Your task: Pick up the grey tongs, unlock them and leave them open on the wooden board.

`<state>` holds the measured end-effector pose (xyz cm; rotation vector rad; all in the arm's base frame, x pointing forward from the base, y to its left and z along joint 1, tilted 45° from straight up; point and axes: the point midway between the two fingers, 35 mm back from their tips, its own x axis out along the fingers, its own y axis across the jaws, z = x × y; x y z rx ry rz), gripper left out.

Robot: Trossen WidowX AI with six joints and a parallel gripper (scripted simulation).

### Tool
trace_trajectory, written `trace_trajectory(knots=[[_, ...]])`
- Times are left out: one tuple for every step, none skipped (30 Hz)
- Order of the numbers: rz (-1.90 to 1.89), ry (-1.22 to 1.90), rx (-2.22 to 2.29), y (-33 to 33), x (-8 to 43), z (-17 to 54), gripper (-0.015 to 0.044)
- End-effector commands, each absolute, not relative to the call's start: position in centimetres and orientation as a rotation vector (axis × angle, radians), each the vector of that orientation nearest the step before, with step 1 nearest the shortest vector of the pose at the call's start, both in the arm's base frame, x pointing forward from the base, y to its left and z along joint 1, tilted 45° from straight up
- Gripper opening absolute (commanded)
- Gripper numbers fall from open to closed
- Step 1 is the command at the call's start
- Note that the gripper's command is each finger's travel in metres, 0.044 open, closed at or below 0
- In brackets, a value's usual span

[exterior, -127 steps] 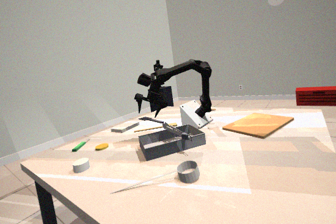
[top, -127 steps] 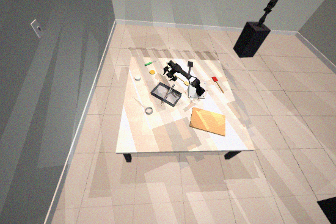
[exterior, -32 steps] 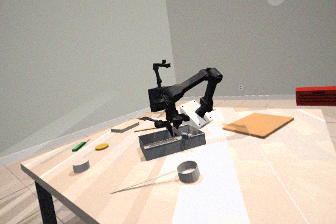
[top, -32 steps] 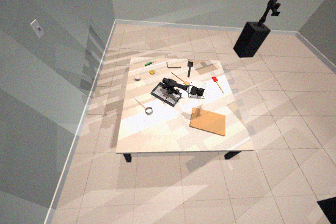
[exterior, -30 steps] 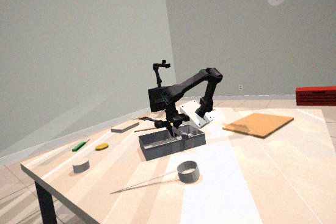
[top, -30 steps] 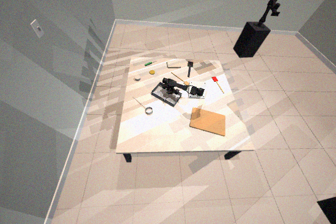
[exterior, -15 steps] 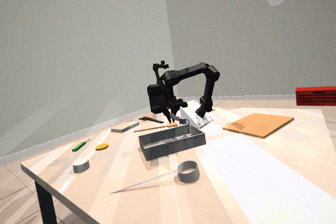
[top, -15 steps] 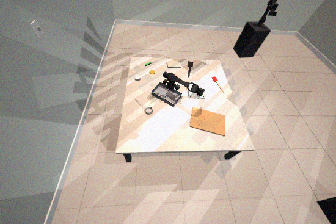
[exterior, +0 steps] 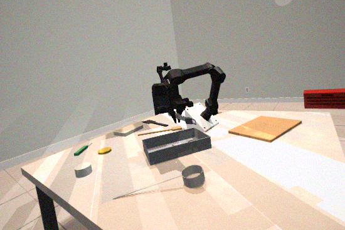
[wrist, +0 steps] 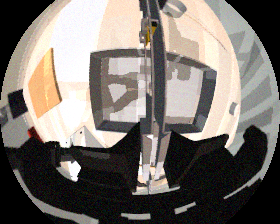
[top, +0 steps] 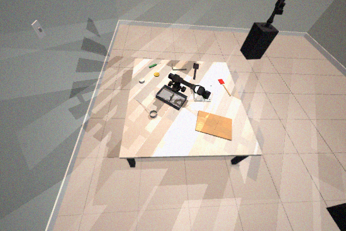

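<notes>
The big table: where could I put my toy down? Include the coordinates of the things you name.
Try between the roasting tin (top: pixel 160 99) (exterior: pixel 182 155) (wrist: pixel 95 92) and the wooden board (top: pixel 214 125) (exterior: pixel 265 128) (wrist: pixel 45 87), toward the near edge. It's crowded behind the tin, under the gripper (exterior: pixel 179 120) (wrist: pixel 146 125) holding the tongs (wrist: pixel 159 75).

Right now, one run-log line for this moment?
jaws: shut on tongs | tongs: above roasting tin | lock: cannot tell | wooden board: tongs not on it
</notes>
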<state>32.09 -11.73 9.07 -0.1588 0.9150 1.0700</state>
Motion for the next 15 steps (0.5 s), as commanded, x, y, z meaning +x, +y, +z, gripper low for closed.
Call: trace_trajectory(knots=[[1.080, 0.898, -0.196, -10.4, 32.2, 10.7, -0.0150], [1.086, 0.893, -0.209, -10.0, 32.3, 11.2, -0.0150], [1.092, 0.887, -0.221, -9.5, 32.3, 11.6, -0.0150], [1.097, 0.881, -0.234, -9.0, 32.3, 12.1, -0.0150], [1.098, 0.879, -0.242, -8.6, 32.2, 12.5, -0.0150], [1.104, 0.872, -0.255, -8.1, 32.2, 13.0, -0.0150], [1.110, 0.866, -0.268, -7.7, 32.2, 13.5, -0.0150], [1.115, 0.859, -0.280, -7.2, 32.1, 13.9, -0.0150], [1.121, 0.852, -0.293, -6.7, 32.1, 14.4, -0.0150], [1.127, 0.845, -0.306, -6.2, 32.0, 14.9, -0.0150], [1.133, 0.837, -0.322, -5.7, 31.9, 15.3, -0.0150], [1.139, 0.830, -0.334, -5.3, 31.8, 15.7, -0.0150], [1.145, 0.822, -0.347, -4.8, 31.7, 16.2, -0.0150], [1.151, 0.815, -0.359, -4.3, 31.5, 16.6, -0.0150], [1.157, 0.807, -0.371, -3.8, 31.4, 17.0, -0.0150]])
